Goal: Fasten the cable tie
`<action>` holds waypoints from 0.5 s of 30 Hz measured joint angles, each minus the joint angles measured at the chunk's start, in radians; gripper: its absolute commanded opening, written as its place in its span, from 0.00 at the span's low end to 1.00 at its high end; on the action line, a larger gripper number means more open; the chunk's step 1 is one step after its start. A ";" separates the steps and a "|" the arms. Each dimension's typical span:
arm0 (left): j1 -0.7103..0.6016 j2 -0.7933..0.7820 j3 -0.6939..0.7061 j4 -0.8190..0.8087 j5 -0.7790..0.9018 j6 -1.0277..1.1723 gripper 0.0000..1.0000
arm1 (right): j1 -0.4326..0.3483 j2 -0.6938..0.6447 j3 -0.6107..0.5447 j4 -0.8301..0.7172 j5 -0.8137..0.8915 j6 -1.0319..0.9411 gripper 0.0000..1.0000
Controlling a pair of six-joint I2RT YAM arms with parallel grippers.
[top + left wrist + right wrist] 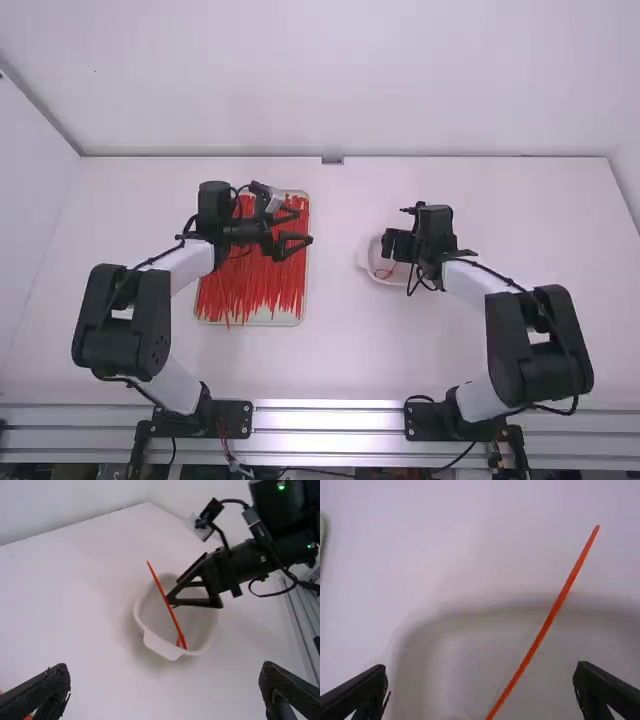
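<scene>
A single red cable tie (167, 605) stands slanted in a white bowl (155, 645), its lower end curled on the bowl's floor. My right gripper (192, 587) hovers open just above the bowl, and the tie (545, 625) rises between its spread fingers without touching them. In the high view the bowl (372, 268) sits right of centre with the right gripper (393, 246) over it. My left gripper (296, 226) is open and holds nothing; it hangs above the right side of the tray, pointing toward the bowl.
A flat tray (303, 305) left of centre holds a heap of dozens of loose red cable ties (250, 280). White walls close off the table at the back and left. Bare table lies between tray and bowl.
</scene>
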 measured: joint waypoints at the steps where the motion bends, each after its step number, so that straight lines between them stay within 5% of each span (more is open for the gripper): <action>1: 0.005 -0.014 0.000 -0.012 0.000 -0.001 0.99 | 0.000 -0.011 0.002 -0.019 0.000 0.002 0.99; 15: 0.014 -0.270 0.000 -0.315 -0.129 -0.005 0.99 | 0.067 -0.266 0.056 -0.303 -0.002 0.010 0.99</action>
